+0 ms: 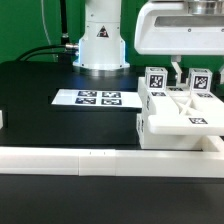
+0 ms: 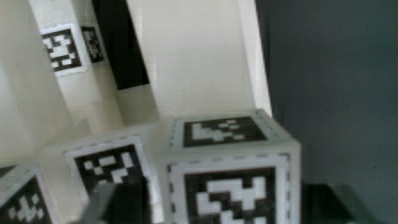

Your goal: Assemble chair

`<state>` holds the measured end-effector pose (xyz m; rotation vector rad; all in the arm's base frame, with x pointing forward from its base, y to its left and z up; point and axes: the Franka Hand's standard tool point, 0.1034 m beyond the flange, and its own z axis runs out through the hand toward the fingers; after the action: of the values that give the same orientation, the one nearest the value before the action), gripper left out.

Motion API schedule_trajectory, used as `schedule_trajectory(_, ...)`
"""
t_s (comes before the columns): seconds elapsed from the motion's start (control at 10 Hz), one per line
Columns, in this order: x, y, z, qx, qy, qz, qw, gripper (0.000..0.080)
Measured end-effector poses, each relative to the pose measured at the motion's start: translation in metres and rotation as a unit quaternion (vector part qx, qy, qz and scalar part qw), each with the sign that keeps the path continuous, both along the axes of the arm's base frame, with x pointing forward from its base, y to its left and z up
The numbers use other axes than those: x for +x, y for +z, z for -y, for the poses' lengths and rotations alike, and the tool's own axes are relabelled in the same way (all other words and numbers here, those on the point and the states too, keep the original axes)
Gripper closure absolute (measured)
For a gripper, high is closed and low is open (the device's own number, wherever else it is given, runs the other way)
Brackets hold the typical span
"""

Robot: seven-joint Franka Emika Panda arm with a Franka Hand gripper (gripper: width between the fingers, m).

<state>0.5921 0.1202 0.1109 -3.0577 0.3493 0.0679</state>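
The chair (image 1: 178,108), a blocky cluster of white tagged parts, sits on the black surface (image 1: 40,95) at the exterior view's right, just behind the long white border rail (image 1: 80,160) and beside the marker board (image 1: 98,98). The gripper (image 1: 182,72) hangs directly over it, its dark fingers (image 2: 111,196) reaching down on either side of a tagged post (image 2: 222,170) that stands up from the chair, though whether they are clenched on the post or only straddle it cannot be told. The robot's white base (image 1: 100,40) stands behind the marker board.
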Motion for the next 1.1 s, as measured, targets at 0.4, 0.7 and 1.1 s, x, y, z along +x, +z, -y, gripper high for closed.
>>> schedule_trajectory(0.4,-0.0026,0.0007,-0.0035,-0.003,-0.167,-0.001,0.986,0.0515)
schedule_trajectory(0.7,-0.0029,0.0009,-0.0013,-0.002,-0.294,0.001,0.956,0.0515)
schedule_trajectory(1.1,-0.0025,0.0009,0.0010,-0.001,-0.432,-0.010,0.902,0.0514)
